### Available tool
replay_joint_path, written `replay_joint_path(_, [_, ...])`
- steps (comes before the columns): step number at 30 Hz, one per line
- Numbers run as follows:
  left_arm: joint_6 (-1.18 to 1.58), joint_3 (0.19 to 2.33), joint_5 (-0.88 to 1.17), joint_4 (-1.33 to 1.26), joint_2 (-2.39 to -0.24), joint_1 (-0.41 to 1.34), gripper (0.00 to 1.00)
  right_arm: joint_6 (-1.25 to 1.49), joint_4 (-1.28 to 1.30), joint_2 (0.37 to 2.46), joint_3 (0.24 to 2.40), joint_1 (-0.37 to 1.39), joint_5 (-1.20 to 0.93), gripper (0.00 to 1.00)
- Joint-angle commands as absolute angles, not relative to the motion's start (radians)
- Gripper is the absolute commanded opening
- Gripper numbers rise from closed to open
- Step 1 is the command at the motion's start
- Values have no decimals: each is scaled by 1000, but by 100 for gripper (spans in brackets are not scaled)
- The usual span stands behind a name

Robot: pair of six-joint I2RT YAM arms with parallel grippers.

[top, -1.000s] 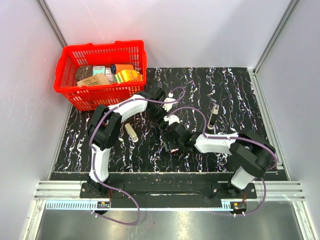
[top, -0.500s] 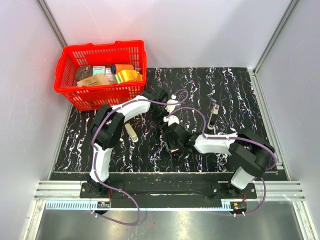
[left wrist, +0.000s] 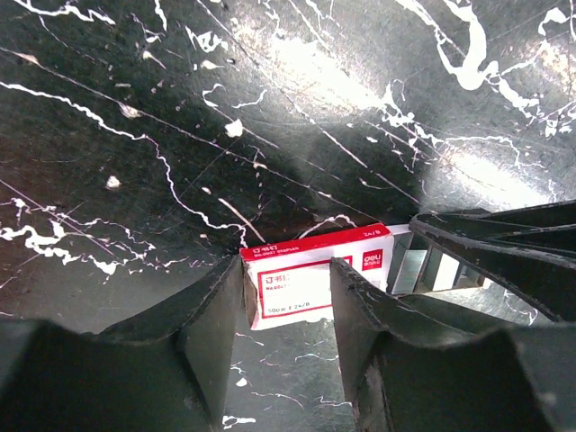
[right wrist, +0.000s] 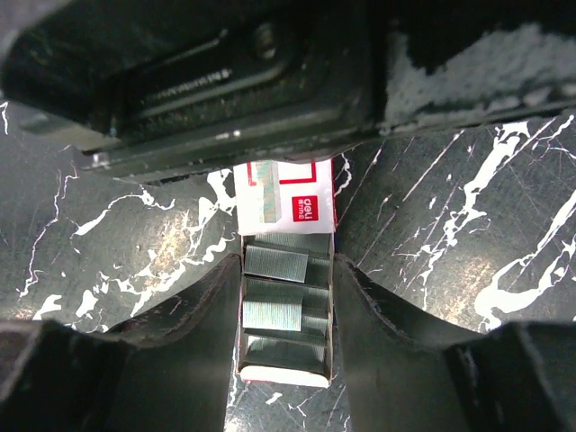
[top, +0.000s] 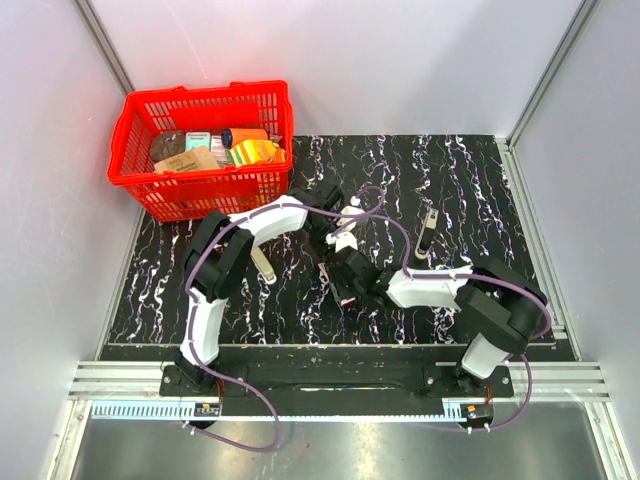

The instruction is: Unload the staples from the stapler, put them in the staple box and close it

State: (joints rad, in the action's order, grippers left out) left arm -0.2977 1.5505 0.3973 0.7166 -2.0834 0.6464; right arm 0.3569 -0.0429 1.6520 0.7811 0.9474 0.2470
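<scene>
Centrally on the black marbled counter (top: 480, 180) the two arms meet over a red-and-white packet (left wrist: 310, 283), not over the stapler. The left hand (left wrist: 286, 270) is set narrow across the packet's printed sleeve. One finger sits against the sleeve's end and the other crosses in front of it, and whether they truly pinch the sleeve cannot be told. The right hand (right wrist: 288, 270) is closed narrowly on the packet's inner tray (right wrist: 286, 360), with a finger flush against each long side. The tray is drawn partway out of the sleeve, and grey packed strips (right wrist: 274, 263) lie in it. In the right wrist view the dark body of the left hand fills the top of the picture, directly over the far end of the sleeve.

The stapler (top: 427, 230) lies by itself on the counter to the right of both hands, on the far side of the right forearm. It is slim and dark with a silver part, and its long axis runs roughly away from the arm bases. Neither hand touches it. Another object (top: 264, 268), short and pale, lies flat on the counter to the left of the hands, just beside the left arm's lower link. A red basket (top: 200, 190) holding assorted packages stands at the far left corner, well apart from the stapler.
</scene>
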Motion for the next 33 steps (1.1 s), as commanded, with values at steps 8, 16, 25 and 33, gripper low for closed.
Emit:
replay_joint_path(8, [-284, 1545, 405, 718, -2037, 646, 54, 396, -25, 1706, 801, 968, 249, 49])
replay_joint_path(16, [-253, 1594, 409, 730, -1965, 565, 76, 408, -20, 1718, 792, 968, 247, 48])
replay_joint_path(25, [-290, 1522, 480, 745, -1973, 566, 63, 419, -26, 1727, 787, 968, 244, 46])
replay_joint_path(33, [-296, 1537, 431, 729, -2036, 589, 50, 419, -20, 1723, 790, 968, 244, 45])
